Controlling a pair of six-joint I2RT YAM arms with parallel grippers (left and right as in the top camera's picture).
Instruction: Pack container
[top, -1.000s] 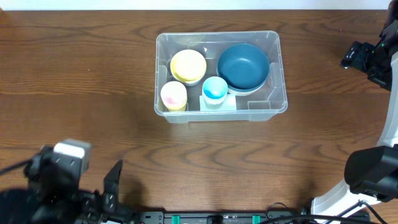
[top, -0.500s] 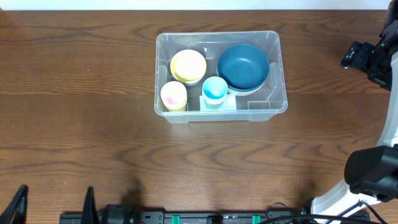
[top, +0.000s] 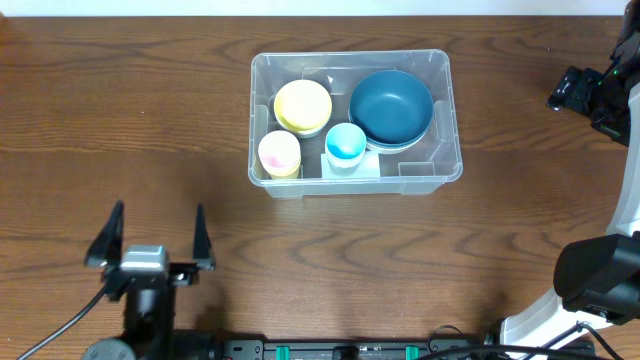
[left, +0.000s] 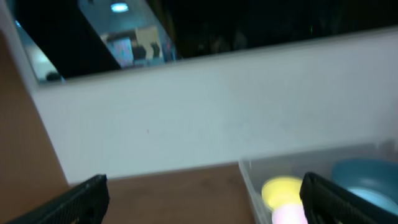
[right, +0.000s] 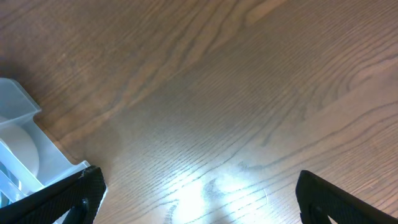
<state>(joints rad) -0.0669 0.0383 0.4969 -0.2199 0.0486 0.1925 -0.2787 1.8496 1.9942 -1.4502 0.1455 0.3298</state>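
The clear plastic container (top: 355, 120) stands at the middle back of the table. Inside it are a dark blue bowl (top: 391, 107), a yellow bowl (top: 302, 105), a pink-and-yellow cup (top: 279, 153) and a light blue cup (top: 345, 143). My left gripper (top: 152, 236) is open and empty near the front left, well short of the container. In the blurred left wrist view the container (left: 323, 186) shows at the lower right between my open fingers (left: 202, 199). My right gripper (top: 572, 88) is at the far right edge; its wrist view shows open fingers (right: 199, 196) over bare wood, with the container's corner (right: 22, 149) at the left.
The brown wooden table (top: 150, 120) runs across the whole view. A white wall (left: 217, 112) shows beyond the table in the left wrist view. The right arm's base (top: 600, 280) stands at the front right.
My left arm dropped out of view at the front edge, then came back up with its open gripper pointing level toward the back, left of the container. The right arm and the container's contents have not moved.
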